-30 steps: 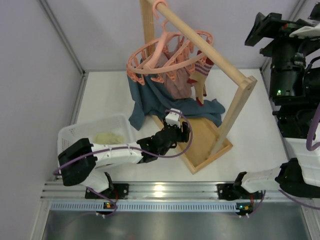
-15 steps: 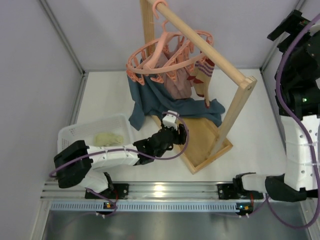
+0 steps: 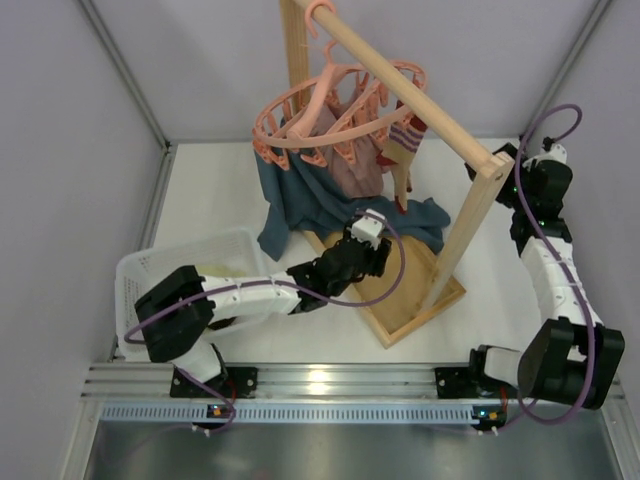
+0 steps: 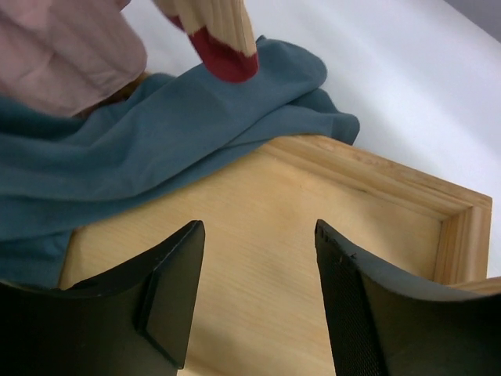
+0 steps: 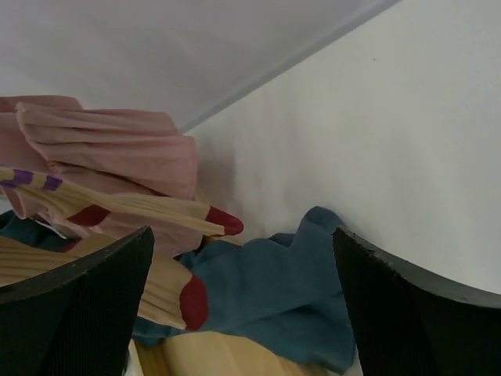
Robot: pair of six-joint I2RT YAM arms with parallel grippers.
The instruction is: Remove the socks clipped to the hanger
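Note:
The salmon-pink round hanger (image 3: pixel 330 110) hangs from the wooden rack's bar. Cream socks with red toes and striped cuffs (image 3: pixel 402 160) are clipped on its right side. Their tips show in the left wrist view (image 4: pixel 223 47) and the right wrist view (image 5: pixel 176 298). My left gripper (image 3: pixel 378 252) is open and empty, low over the rack's wooden base (image 4: pixel 313 211), just below a red sock toe; its open jaws (image 4: pixel 258 231) frame bare wood. My right gripper (image 3: pixel 512 172) is wide open and empty beside the rack's right post, facing the socks (image 5: pixel 243 235).
A blue-grey cloth (image 3: pixel 300 200) and a dusty-pink garment (image 3: pixel 355 165) hang from the same hanger, the cloth trailing onto the rack base. The wooden rack post (image 3: pixel 470 230) stands between the arms. A white basket (image 3: pixel 150 275) holding a pale item sits at the left.
My right arm has swung down from high at the right edge to beside the rack's right post. My left gripper has stayed nearly still over the rack base, under the socks.

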